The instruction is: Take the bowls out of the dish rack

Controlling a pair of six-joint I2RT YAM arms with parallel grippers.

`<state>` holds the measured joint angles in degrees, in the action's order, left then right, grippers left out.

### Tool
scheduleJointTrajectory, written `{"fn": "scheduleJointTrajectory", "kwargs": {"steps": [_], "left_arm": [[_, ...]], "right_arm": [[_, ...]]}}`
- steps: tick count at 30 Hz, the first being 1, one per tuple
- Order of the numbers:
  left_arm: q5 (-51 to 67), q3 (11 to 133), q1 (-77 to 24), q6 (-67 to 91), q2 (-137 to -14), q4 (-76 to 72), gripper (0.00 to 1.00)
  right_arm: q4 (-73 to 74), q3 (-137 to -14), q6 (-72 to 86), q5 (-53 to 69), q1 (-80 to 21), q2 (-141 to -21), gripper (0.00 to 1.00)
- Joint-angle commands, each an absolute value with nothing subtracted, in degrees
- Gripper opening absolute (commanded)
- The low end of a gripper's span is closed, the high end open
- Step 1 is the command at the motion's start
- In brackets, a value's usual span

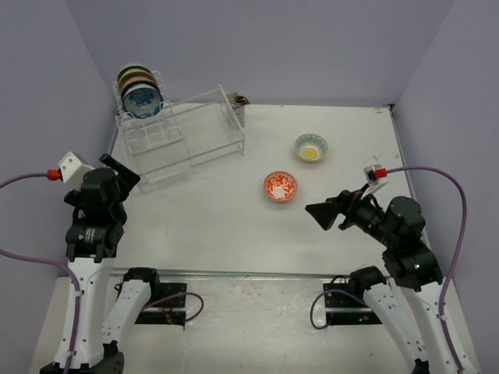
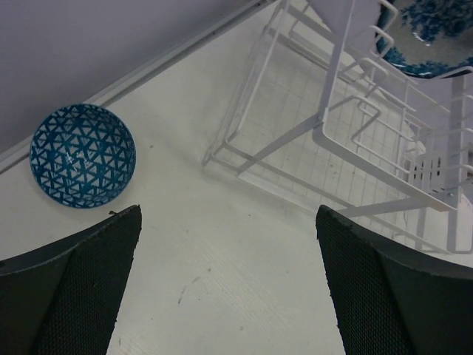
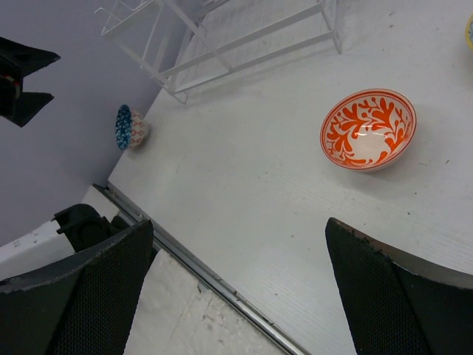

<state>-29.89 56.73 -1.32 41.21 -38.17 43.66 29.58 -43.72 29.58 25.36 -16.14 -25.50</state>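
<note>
Left hand (image 2: 228,222) wide, nothing between the fingers, over the bench (image 1: 234,234) near the dish rack (image 2: 325,133) corner. Blue bowl (image 2: 83,155) sits by the wall at the left bench edge. Right hand (image 3: 238,225) wide, empty, above mid-bench on the right. Orange bowl (image 3: 367,129) ahead on open mid-bench, yellow-flower bowl (image 1: 311,146) beyond it, both well apart from the rack. More bowls (image 1: 140,89) stand in the rack's tall tier, far-left corner

- Dish rack (image 1: 204,125) is seen at the far left of the surface (image 1: 226,234).
- Several bowls (image 1: 141,93) are stood on edge in its tall tier, a blue-patterned one at the front.
- Orange-red bowl (image 1: 280,186) is set upright mid-surface.
- Yellow-flower bowl (image 1: 311,147) is set upright beyond it, to the right.
- Left end effector (image 1: 123,171) is held near the rack's near-left corner.
- Right end effector (image 1: 321,212) is held near the orange-red bowl, not touching.
</note>
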Motion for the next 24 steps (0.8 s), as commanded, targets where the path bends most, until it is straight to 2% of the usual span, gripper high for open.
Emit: {"fn": "scheduleJointTrajectory", "kwargs": {"steps": [1, 6, 9, 15, 24], "left_arm": [[-37.1, 57.5, -1.5, 48.0, -41.0, 47.9, 1.0], [-37.6, 57.5, -1.3, 56.0, -44.7, 49.0, 1.0], [-37.4, 56.6, -0.4, 58.7, -47.8, 47.6, 0.96], [-34.5, 57.1, 3.3, 63.8, -57.6, 48.0, 0.96], [-35.3, 50.6, 7.8, 71.9, -59.9, 45.8, 0.95]], "right_arm": [[27.1, -45.0, 30.9, 27.2, -16.3, -26.2, 0.99], [27.0, -45.7, 30.9, 28.0, -16.3, -27.1, 0.99], [27.3, -45.9, 30.9, 28.1, -16.3, -27.0, 0.99], [28.6, -46.1, 30.2, 28.5, -16.3, -25.8, 0.99], [29.7, -45.2, 28.8, 28.7, -16.3, -24.8, 0.99]]}}
